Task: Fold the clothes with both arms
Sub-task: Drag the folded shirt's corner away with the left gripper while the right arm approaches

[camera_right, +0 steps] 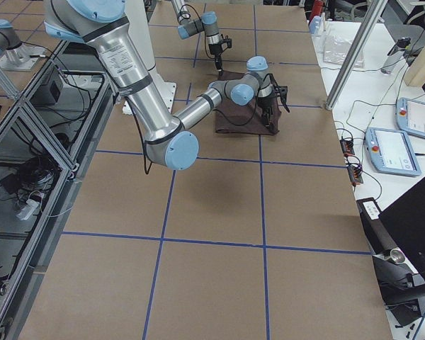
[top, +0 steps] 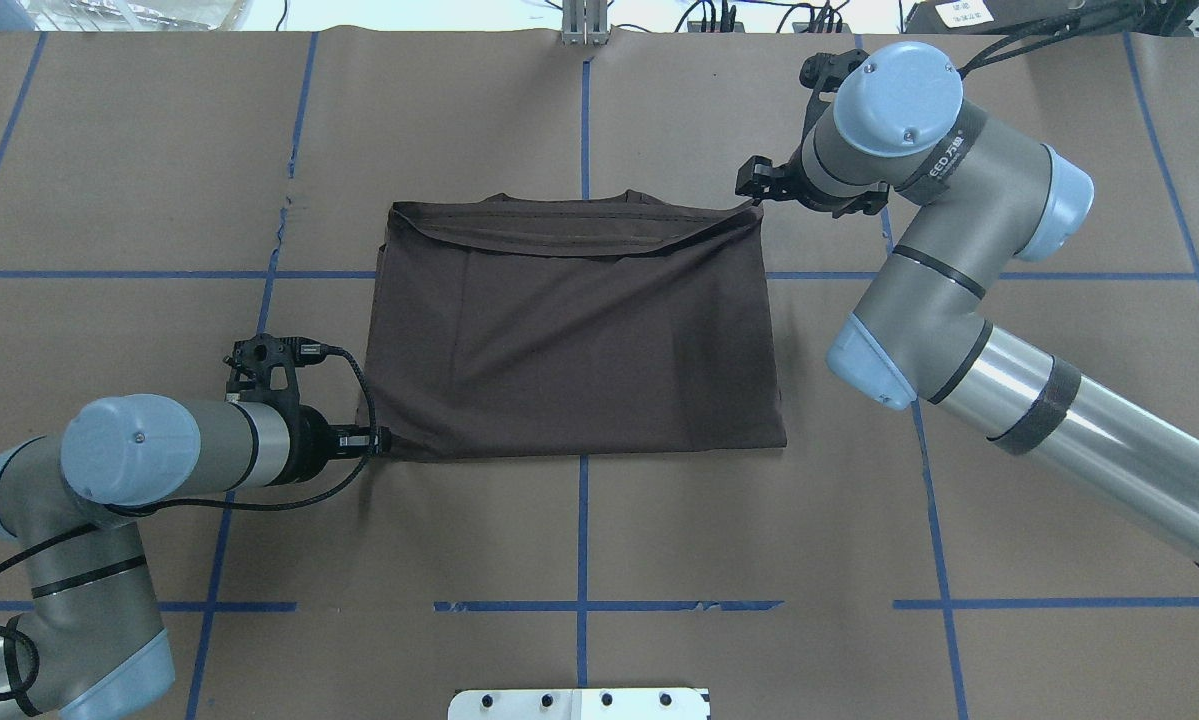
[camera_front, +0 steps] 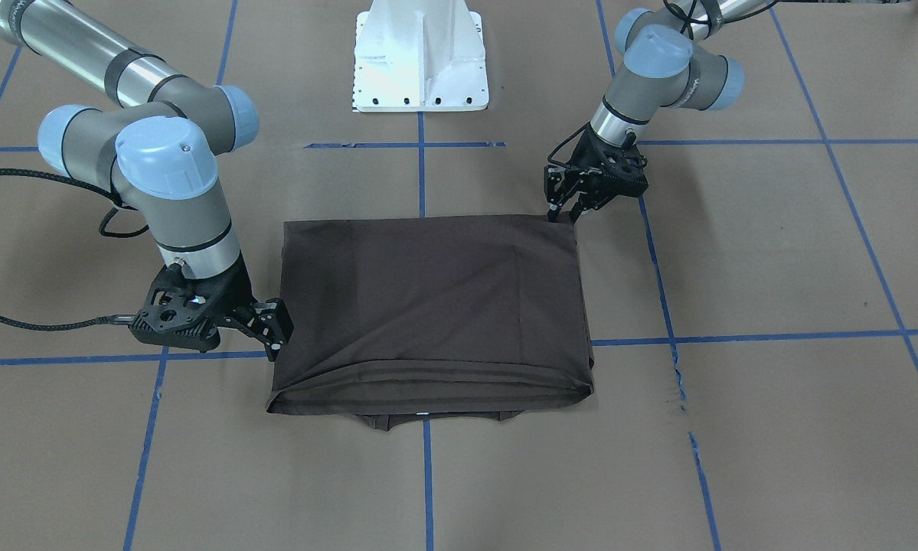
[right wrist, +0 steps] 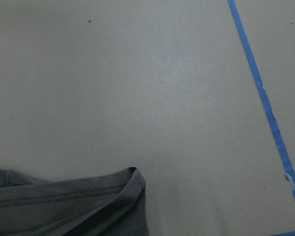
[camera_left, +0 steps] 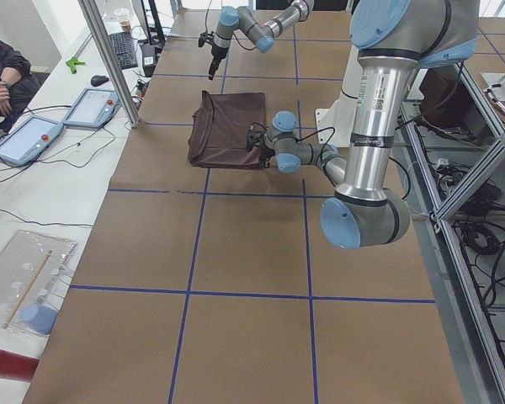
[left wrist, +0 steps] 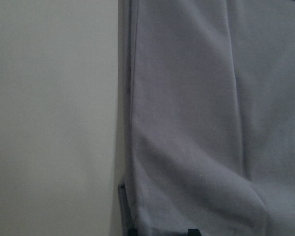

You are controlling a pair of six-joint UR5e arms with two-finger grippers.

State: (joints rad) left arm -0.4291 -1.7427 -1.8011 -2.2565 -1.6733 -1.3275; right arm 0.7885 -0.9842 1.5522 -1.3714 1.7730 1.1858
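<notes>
The dark grey-brown T-shirt (camera_front: 428,306) lies folded into a rectangle on the brown paper table, and its collar edge (top: 559,200) peeks out on the side far from the robot. My left gripper (top: 384,441) is low at the shirt's near-left corner (camera_front: 564,214). It is part open at that corner, and cloth (left wrist: 196,123) fills its wrist view. My right gripper (top: 751,187) is beside the far-right corner (camera_front: 276,330), open and empty. That corner (right wrist: 64,201) lies loose on the table.
The white pedestal base (camera_front: 420,61) stands behind the shirt. Blue tape lines (top: 582,520) cross the table. In the exterior left view a person (camera_left: 0,80) and control tablets (camera_left: 25,139) are beyond the table's far edge.
</notes>
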